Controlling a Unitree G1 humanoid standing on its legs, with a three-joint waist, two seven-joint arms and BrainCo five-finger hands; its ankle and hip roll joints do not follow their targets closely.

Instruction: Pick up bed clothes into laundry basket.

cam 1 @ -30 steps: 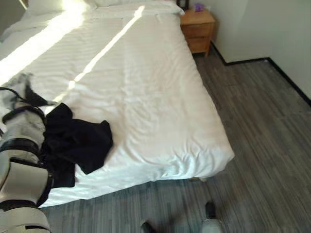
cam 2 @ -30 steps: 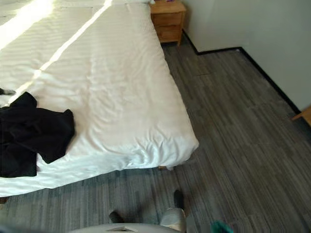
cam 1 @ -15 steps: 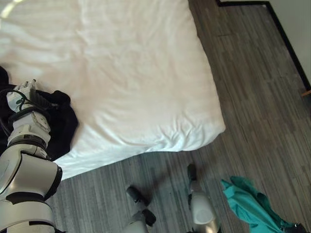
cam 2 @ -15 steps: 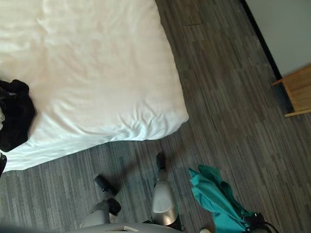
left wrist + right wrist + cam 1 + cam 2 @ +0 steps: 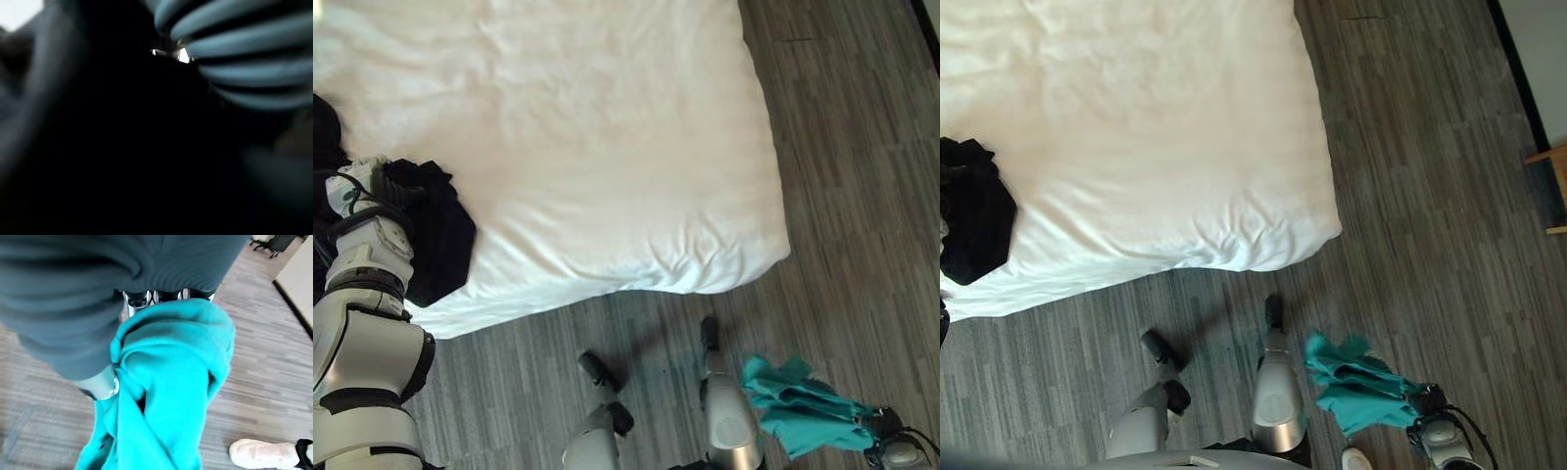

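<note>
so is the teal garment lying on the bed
No, the teal garment hangs bunched in the right hand above the grey floor, away from the white bed.

- A bed (image 5: 578, 147) under a rumpled white sheet stands on grey wood-plank flooring (image 5: 862, 215).
- A black garment (image 5: 435, 235) lies bunched on the sheet near the bed's front edge, partly draped toward that edge.
- A white shoe (image 5: 264, 454) rests on the floor planks.
</note>
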